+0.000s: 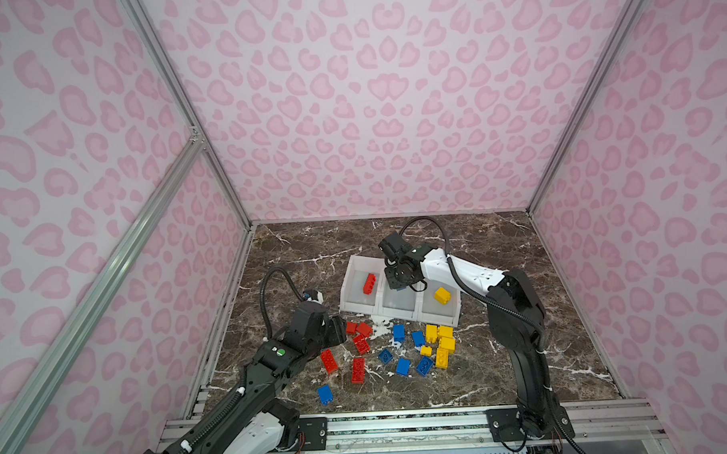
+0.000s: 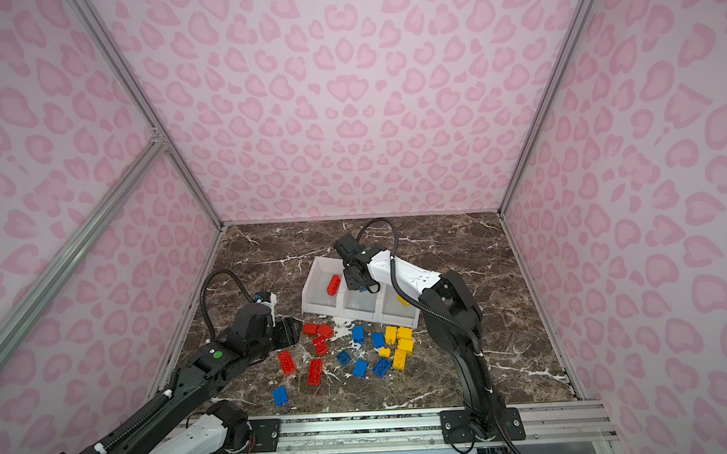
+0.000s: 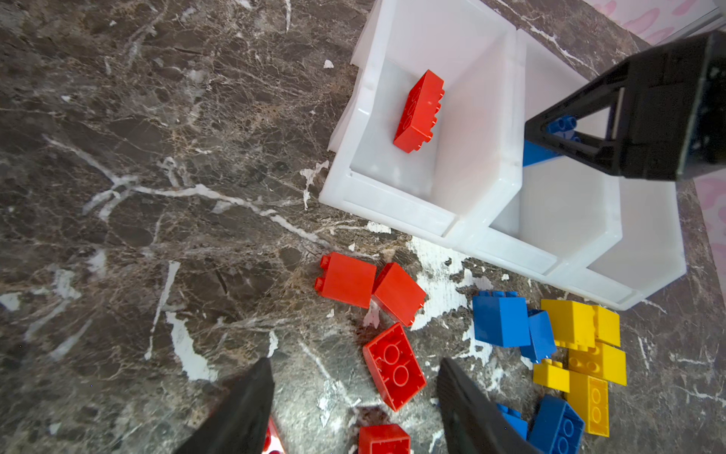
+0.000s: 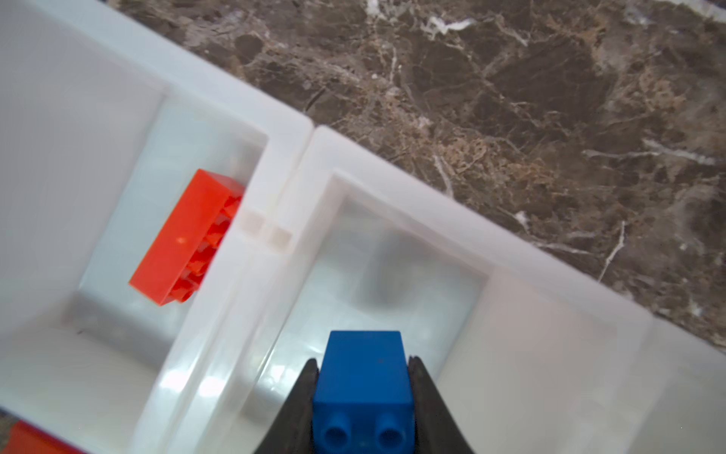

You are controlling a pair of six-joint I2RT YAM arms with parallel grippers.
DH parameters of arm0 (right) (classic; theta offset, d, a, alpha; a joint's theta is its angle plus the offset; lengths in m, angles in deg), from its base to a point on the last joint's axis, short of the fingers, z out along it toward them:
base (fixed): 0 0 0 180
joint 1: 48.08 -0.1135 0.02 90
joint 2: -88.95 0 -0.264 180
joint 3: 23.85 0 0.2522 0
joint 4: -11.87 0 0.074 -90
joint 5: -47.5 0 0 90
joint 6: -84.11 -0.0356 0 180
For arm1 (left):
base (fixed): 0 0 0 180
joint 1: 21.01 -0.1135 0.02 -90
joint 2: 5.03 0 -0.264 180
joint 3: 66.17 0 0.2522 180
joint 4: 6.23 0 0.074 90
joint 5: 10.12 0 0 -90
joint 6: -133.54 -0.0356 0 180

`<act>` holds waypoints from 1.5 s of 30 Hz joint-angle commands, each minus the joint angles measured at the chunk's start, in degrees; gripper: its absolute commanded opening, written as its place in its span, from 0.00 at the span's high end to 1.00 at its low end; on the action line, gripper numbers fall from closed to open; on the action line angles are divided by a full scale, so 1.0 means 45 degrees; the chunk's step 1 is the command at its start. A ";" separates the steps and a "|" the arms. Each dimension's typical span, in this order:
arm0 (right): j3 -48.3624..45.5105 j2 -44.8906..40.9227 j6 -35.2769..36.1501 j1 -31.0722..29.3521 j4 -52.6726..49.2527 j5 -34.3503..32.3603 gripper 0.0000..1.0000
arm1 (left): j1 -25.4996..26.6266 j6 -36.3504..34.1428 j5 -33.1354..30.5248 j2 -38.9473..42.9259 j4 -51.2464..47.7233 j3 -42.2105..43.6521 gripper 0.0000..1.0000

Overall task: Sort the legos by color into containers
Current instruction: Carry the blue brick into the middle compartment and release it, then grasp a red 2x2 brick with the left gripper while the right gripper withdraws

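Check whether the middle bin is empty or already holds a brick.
Empty: the middle bin shows a bare floor; the blue brick hangs above it, clamped in the right hand.

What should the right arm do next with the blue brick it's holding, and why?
Probably open the right gripper and let the blue brick drop: it hangs over the middle bin, while the left bin holds a red brick and the right bin a yellow brick.
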 commanded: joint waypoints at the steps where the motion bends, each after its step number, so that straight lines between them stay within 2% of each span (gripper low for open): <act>1: 0.0393 0.0386 0.0220 0.0022 -0.0077 0.0220 0.71 | 0.0008 0.0143 -0.0008 0.0089 -0.0127 0.0054 0.32; 10: 0.0686 0.0263 0.0260 0.0121 -0.0254 0.0110 0.47 | 0.0018 0.0182 -0.0064 0.0072 -0.0163 0.0072 0.32; 34: -0.0700 -0.2318 0.0086 -0.0288 0.0071 0.0051 0.43 | 0.0076 0.0612 -0.0347 0.0643 -0.0892 0.0395 0.32; 41: -0.2009 -0.3810 -0.0226 -0.0687 0.0511 -0.0034 0.42 | 0.0076 0.1456 -0.1267 0.0664 -0.2217 0.0454 0.32; 45: -0.3147 -0.4974 -0.0526 -0.0846 0.1075 -0.0024 0.42 | 0.0081 0.1856 -0.1320 0.0461 -0.2675 0.0471 0.32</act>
